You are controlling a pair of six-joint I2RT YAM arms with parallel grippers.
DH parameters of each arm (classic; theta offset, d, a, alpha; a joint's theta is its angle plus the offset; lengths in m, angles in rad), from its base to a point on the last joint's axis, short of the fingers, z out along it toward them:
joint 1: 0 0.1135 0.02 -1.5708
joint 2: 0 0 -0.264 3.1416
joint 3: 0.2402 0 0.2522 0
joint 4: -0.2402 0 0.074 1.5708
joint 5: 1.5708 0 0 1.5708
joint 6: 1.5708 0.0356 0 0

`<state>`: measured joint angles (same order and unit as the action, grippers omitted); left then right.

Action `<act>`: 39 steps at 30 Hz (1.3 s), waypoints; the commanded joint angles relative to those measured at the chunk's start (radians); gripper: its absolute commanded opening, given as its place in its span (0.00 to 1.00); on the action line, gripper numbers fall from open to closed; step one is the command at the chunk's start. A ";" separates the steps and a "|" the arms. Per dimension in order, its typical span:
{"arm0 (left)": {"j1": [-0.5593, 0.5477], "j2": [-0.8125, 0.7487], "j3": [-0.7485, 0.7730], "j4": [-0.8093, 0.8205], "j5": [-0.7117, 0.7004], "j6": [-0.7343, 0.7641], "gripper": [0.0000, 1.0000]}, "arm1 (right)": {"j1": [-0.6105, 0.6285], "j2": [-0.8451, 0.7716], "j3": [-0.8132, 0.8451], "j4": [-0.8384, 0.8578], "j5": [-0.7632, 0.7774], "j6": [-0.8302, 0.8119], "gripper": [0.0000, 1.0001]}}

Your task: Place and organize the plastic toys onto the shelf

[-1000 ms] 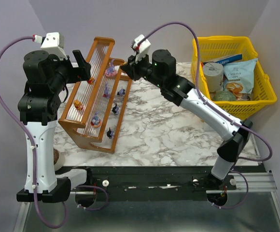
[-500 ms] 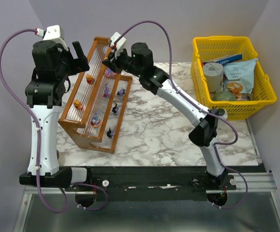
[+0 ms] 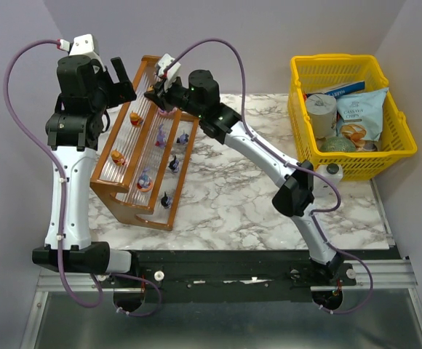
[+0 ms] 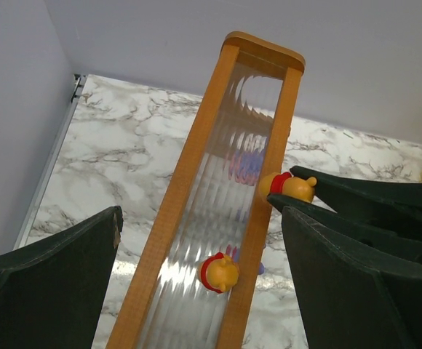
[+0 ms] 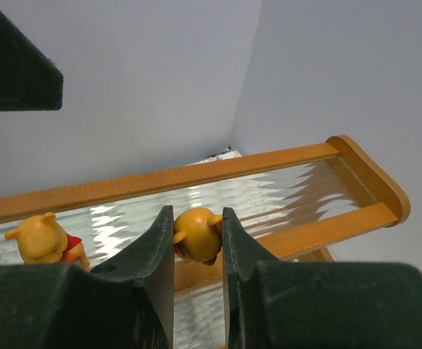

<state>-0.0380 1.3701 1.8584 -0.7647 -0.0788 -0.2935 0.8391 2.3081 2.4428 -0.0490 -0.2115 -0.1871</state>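
Observation:
The shelf, a stepped wooden rack with clear ribbed tiers, stands at the left of the table. Several tiny toys stand on it: orange ones on the top tier, purple and navy ones lower down. My right gripper is shut on an orange figurine and holds it just above the top tier's front rail, near the far end. Another orange figurine stands on that tier beside it. My left gripper is wide open and empty, hovering over the top tier above an orange figurine.
A yellow mesh basket with snack packets and a can stands at the back right. A white bottle with a black cap stands in front of it. The two grippers are close together over the shelf's far end.
My right arm has reached left across the table, carrying the orange figurine to the shelf's top tier. My left gripper has shifted slightly toward the back above the shelf.

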 commanded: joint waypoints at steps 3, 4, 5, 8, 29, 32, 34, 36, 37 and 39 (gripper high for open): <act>0.016 0.009 0.005 0.013 -0.055 -0.003 0.99 | 0.023 0.039 0.030 0.040 -0.011 -0.009 0.07; 0.020 0.006 0.002 0.015 -0.059 -0.003 0.99 | 0.025 0.042 0.032 0.040 -0.009 -0.009 0.06; 0.020 0.009 0.001 0.018 -0.059 -0.003 0.99 | 0.026 0.046 0.032 0.040 -0.014 -0.009 0.06; 0.024 0.012 -0.001 0.019 -0.059 -0.003 0.99 | 0.029 0.050 0.024 0.040 -0.002 -0.014 0.06; 0.030 0.021 -0.022 0.024 -0.036 -0.009 0.99 | 0.031 0.085 0.032 0.001 0.037 0.008 0.07; 0.029 0.027 -0.022 0.024 -0.035 -0.009 0.99 | 0.029 0.083 0.025 0.000 0.043 0.008 0.11; 0.030 0.030 -0.019 0.022 -0.035 -0.007 0.99 | 0.029 0.082 0.025 -0.002 0.047 0.012 0.15; 0.029 0.035 -0.019 0.022 -0.030 -0.010 0.99 | 0.029 0.080 0.025 -0.003 0.053 0.012 0.20; 0.029 0.035 -0.016 0.022 -0.030 -0.010 0.99 | 0.029 0.080 0.025 -0.005 0.057 0.012 0.24; 0.029 0.038 -0.016 0.021 -0.029 -0.012 0.99 | 0.029 0.079 0.025 -0.003 0.067 0.014 0.28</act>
<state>-0.0147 1.3979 1.8442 -0.7582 -0.1127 -0.3000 0.8631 2.3638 2.4508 -0.0383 -0.1841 -0.1822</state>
